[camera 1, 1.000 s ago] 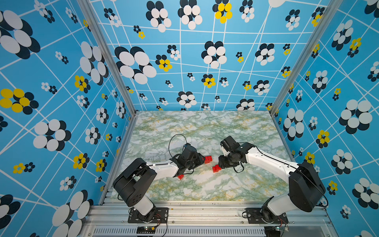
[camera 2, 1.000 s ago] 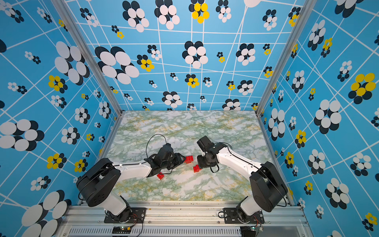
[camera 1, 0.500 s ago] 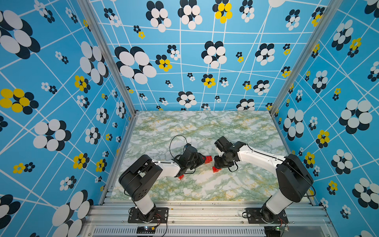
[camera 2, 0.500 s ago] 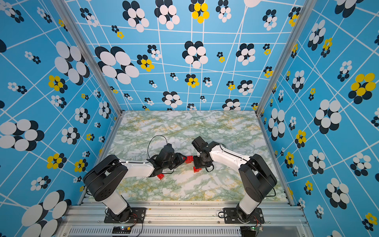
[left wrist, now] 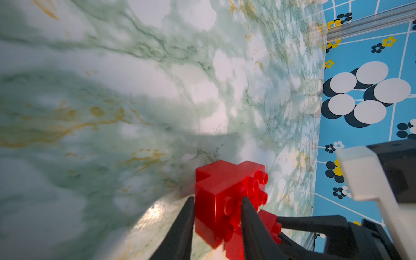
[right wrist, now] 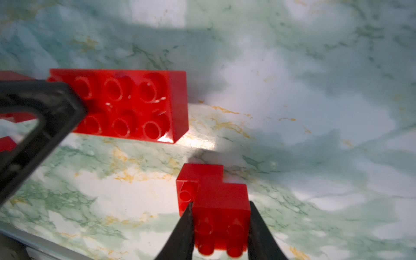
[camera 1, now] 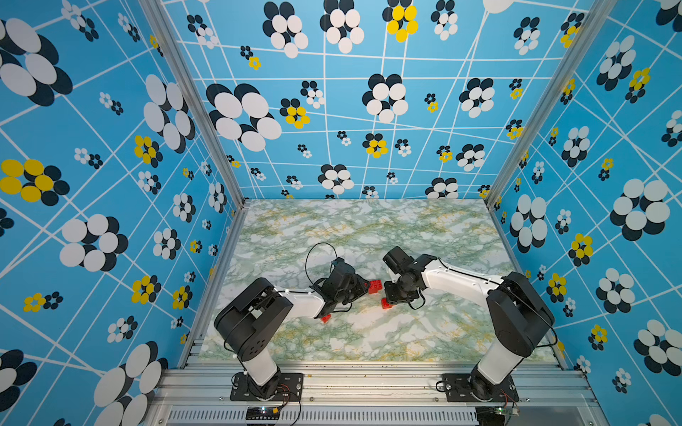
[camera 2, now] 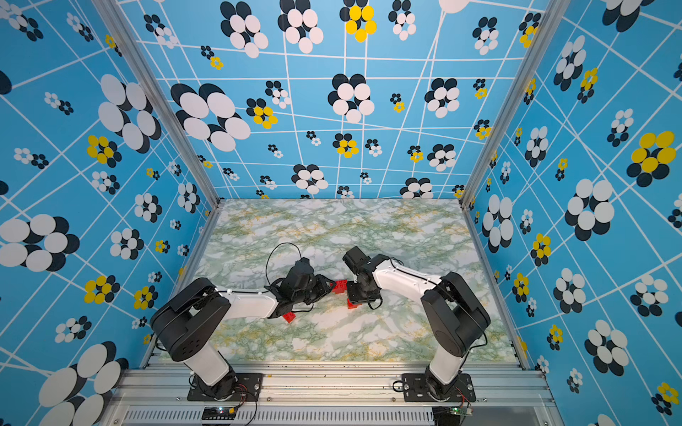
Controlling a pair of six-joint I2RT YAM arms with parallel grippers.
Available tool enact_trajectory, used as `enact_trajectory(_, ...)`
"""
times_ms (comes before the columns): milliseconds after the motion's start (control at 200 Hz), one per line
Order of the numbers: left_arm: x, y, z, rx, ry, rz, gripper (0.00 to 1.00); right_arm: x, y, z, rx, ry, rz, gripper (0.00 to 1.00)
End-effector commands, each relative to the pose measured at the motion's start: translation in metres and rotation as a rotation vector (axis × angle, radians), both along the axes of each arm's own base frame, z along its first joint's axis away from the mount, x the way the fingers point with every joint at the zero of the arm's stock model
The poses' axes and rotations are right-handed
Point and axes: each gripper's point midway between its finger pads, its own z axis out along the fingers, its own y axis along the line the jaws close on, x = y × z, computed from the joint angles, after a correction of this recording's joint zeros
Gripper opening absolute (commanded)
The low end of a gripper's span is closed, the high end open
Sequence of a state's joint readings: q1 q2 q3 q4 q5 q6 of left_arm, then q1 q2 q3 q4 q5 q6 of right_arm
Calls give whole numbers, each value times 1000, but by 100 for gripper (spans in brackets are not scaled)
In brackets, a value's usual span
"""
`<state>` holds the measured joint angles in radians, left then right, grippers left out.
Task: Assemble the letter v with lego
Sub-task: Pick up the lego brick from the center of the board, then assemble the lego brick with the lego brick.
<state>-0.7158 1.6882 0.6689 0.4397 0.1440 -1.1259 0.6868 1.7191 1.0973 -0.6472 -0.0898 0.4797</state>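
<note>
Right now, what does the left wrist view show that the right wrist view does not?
Left wrist only: the left gripper part open around a stepped lego cluster, and the blue flowered wall. Right wrist only: the right gripper clamped on a second lego cluster. Both: the marble table, and part of the other arm's gripper.

On the table [camera 1: 369,228], near its middle, a stepped lego cluster [camera 1: 375,287] sits between the fingers of the left gripper [left wrist: 217,199]. Just right of it and slightly nearer the front, a second lego cluster [camera 1: 386,303] sits between the fingers of the right gripper [right wrist: 221,203]. A loose lego piece [camera 1: 325,318] lies further left and forward, partly under the left arm [camera 1: 302,304]
</note>
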Motion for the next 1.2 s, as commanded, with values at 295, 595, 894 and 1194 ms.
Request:
enact_trajectory(295, -6, -8, -9, 74, 3, -85, 34, 5, -15, 33, -107, -30, 25, 30)
enact_trajectory(595, -6, -9, -8, 125, -6, -121, 33, 25, -14, 58, -152, -69, 28, 30)
enact_trajectory(894, -6, -10, -10, 142, -7, -138, 33, 54, -3, 60, -156, -68, 46, 30)
enact_trajectory(1194, -6, -13, -10, 150, -9, -147, 33, 53, -4, 50, -177, -33, 66, 30)
